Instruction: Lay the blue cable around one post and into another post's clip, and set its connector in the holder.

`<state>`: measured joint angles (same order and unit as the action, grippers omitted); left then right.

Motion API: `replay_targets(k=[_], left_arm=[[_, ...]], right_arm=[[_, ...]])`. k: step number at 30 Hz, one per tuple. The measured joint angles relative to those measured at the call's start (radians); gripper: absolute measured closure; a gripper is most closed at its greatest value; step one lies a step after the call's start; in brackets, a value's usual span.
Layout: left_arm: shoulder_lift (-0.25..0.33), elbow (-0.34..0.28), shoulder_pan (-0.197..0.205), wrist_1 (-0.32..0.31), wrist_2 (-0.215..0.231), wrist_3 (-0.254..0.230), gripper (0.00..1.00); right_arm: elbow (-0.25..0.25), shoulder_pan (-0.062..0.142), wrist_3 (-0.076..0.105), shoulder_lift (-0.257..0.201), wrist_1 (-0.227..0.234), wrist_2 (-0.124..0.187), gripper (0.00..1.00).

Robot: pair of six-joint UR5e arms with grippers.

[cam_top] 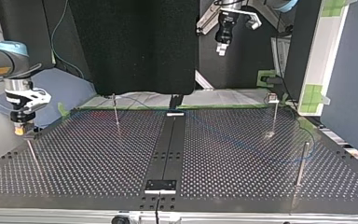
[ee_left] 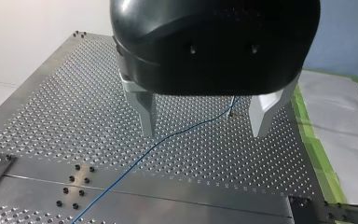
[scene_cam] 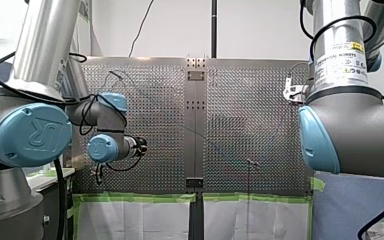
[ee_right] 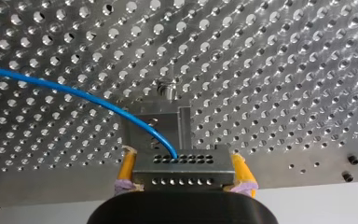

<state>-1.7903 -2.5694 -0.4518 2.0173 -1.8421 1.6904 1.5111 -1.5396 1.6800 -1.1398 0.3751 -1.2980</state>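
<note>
Blue cable (ee_right: 98, 105) | connector (ee_right: 184, 175) clamped in right gripper (ee_right: 182, 161), above holder (ee_right: 168, 126), not yet seated | left gripper (ee_left: 204, 130) fingers apart, empty | routing at post (cam_top: 302, 161) unclear

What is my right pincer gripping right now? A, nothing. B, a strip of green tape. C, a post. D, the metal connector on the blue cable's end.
D: in the right wrist view the right pincer has its yellow pads against both sides of the connector, with the blue cable running into it.
</note>
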Motion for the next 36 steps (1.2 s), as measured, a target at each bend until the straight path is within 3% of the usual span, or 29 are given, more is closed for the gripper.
replay_targets(k=[15, 24, 36], left_arm=[[0.0, 0.002, 0.002, 0.011, -0.001, 0.0, 0.01], [0.0, 0.002, 0.002, 0.016, -0.001, 0.0, 0.01], [0.0, 0.003, 0.003, 0.017, -0.001, 0.0, 0.01]], right_arm=[[-0.026, 0.018, -0.019, 0.016, -0.042, 0.061, 1.0], [-0.065, 0.02, -0.07, 0.06, -0.097, 0.068, 1.0], [-0.083, 0.022, -0.068, 0.065, -0.077, 0.137, 1.0]])
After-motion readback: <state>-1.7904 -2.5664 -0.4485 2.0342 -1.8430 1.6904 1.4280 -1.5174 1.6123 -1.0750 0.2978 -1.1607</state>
